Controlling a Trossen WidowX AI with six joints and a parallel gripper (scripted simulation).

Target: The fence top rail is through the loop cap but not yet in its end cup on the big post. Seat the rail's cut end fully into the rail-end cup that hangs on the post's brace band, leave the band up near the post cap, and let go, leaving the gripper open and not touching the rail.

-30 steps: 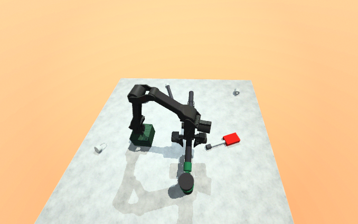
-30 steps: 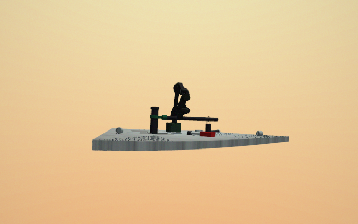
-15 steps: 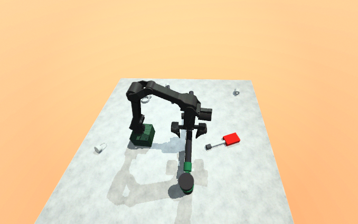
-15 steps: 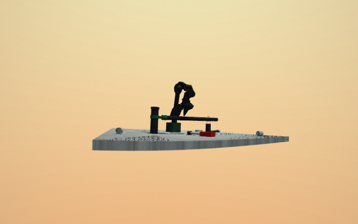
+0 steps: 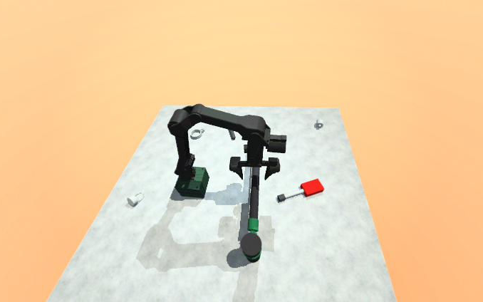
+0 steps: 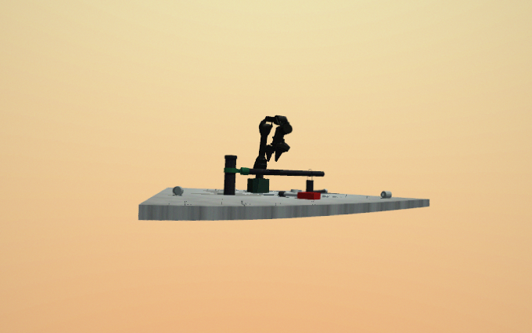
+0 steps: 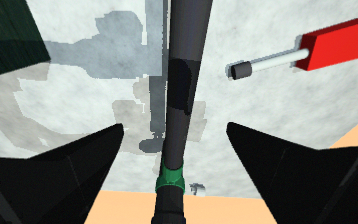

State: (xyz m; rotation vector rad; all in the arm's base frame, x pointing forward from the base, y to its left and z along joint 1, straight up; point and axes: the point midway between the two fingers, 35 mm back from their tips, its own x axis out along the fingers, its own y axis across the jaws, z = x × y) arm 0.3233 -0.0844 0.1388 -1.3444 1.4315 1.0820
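Note:
The dark top rail (image 5: 253, 202) (image 6: 285, 172) (image 7: 180, 130) runs nearly level to the green rail-end cup (image 5: 253, 224) (image 6: 244, 170) (image 7: 171, 177). Its end meets the cup with no visible gap; the depth inside is hidden. The green brace band (image 6: 229, 170) sits high on the big post (image 6: 229, 184), below the post cap (image 5: 251, 244) (image 6: 230, 156). The rail's other end passes over the short post (image 6: 309, 184), through its thin loop. My gripper (image 5: 253, 178) (image 6: 272, 160) (image 7: 176, 127) is wide open and empty above the rail, fingers apart on either side in the wrist view, not touching it.
The green arm base (image 5: 194, 185) (image 6: 257, 184) stands left of the rail in the top view. A red block (image 5: 312, 187) (image 6: 308, 195) (image 7: 337, 45) with a white stalk lies right. A white cup (image 5: 132, 199) lies far left, a ring (image 5: 196, 137) behind the base.

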